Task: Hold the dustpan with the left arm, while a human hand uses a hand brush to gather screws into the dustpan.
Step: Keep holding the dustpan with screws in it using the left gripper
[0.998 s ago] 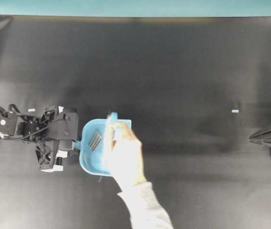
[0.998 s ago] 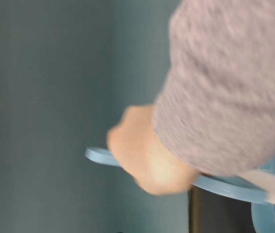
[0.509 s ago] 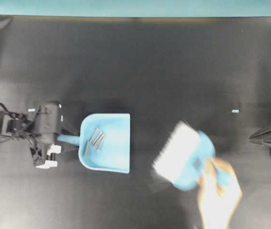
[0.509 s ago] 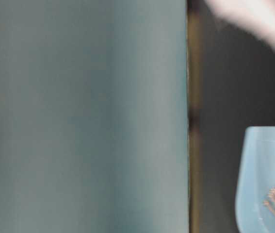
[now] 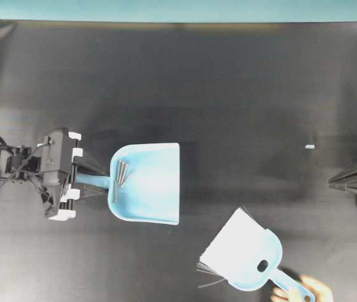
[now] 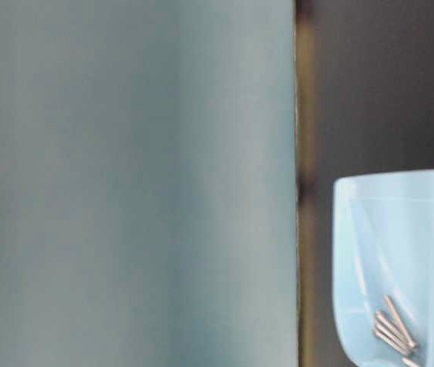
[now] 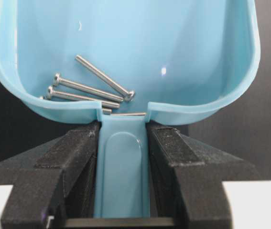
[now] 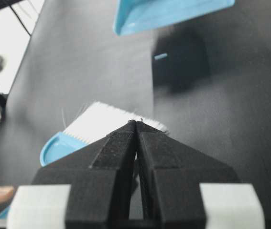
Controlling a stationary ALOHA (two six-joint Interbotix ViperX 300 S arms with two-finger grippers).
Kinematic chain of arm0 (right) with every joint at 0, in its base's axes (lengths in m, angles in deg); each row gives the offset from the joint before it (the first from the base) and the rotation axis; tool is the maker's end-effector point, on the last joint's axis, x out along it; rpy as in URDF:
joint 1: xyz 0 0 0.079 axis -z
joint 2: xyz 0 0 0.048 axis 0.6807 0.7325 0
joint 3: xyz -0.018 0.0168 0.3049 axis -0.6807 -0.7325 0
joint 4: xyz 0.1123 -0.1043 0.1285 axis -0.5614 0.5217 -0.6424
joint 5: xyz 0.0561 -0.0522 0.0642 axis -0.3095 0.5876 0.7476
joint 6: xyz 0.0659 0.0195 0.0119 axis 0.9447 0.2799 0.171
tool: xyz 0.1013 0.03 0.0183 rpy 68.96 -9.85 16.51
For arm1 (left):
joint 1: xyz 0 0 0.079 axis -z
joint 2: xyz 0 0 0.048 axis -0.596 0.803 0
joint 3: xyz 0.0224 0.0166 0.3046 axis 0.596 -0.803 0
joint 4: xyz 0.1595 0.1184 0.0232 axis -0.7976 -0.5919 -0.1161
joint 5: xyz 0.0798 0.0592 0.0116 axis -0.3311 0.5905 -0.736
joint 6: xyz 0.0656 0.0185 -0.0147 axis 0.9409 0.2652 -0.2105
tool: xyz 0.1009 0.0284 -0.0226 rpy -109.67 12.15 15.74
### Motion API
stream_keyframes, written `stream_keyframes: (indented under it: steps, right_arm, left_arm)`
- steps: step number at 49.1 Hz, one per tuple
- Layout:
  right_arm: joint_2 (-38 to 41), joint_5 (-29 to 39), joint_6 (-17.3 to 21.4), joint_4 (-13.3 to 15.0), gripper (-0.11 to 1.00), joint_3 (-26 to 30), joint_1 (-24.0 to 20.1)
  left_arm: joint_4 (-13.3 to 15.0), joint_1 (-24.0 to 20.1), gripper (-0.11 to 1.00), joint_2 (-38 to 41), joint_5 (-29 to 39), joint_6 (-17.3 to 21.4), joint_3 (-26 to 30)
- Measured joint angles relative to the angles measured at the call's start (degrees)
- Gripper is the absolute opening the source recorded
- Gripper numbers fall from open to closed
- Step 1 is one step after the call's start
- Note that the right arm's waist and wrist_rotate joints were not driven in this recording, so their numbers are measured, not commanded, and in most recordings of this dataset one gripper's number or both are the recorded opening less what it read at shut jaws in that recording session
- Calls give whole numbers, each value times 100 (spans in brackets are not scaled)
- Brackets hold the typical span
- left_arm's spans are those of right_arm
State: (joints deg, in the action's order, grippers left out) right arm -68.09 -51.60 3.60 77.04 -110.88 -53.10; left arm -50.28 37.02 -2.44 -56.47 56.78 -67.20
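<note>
While the left pincer (image 7: 123, 143) is gripping the dustpan (image 5: 150, 184) by its handle over the dark surface (image 5: 241, 94), the screws (image 7: 90, 88) are lying inside against its back wall; the right pincer (image 8: 136, 125) is sitting closed.

One dustpan (image 5: 150, 184) is in view, and one hand brush (image 5: 244, 255) lies toward the table's lower right edge. One human hand (image 5: 310, 290) shows at the bottom edge. Inside the dustpan, near its rounded back, lie the screws (image 7: 90, 86): four can be made out in the wrist view, with a possible fifth partly hidden behind the pan's rim. One small pale tape mark (image 5: 310, 146) sits on the table near its right edge. Two grippers appear, the left gripper (image 7: 123, 157) and the right gripper (image 8: 136, 138).
</note>
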Motion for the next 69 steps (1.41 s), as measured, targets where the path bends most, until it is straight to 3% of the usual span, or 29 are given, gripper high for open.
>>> stream_keyframes:
  steps: [17, 69]
  right_arm:
    - [0, 0, 0, 0, 0, 0, 0]
    - [0, 0, 0, 0, 0, 0, 0]
  left_arm:
    - [9, -62, 31, -62, -448, -18, -26]
    - [9, 114, 31, -62, -272, 18, -62]
